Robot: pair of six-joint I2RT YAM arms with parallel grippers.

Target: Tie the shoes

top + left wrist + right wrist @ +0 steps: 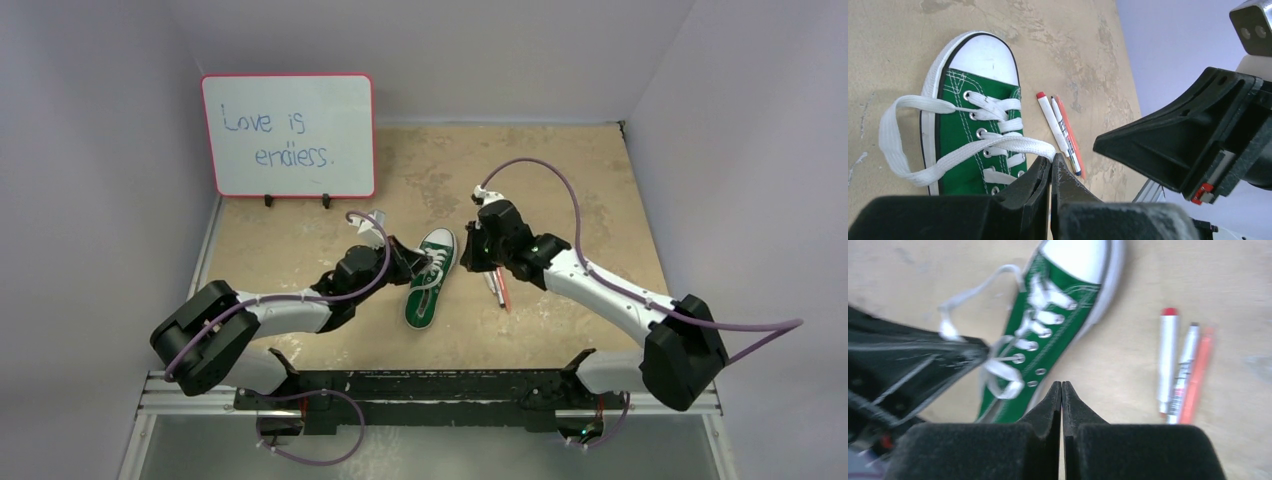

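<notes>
Pinching the white lace [998,143] in my left end effector [1051,161], its jaws clenched on the strand beside the eyelets, I judge the step in hand to be drawing out a loop for the knot. The green sneaker [431,280] lies mid-surface [570,170], toe toward the far side, between my two arms. My right end effector [1062,388] is clenched on nothing and hovers just right of the shoe's far half. To do this well I should open it before reaching in, take the free strand low by the eyelets, and pull gently so the light shoe neither drags nor tips. A few thin pens [1180,367] lie just right of the sneaker, under my right arm's path, so I would go over them rather than sweep through. A whiteboard [288,135] stands far left, well apart. Open room lies far right and behind the heel.
</notes>
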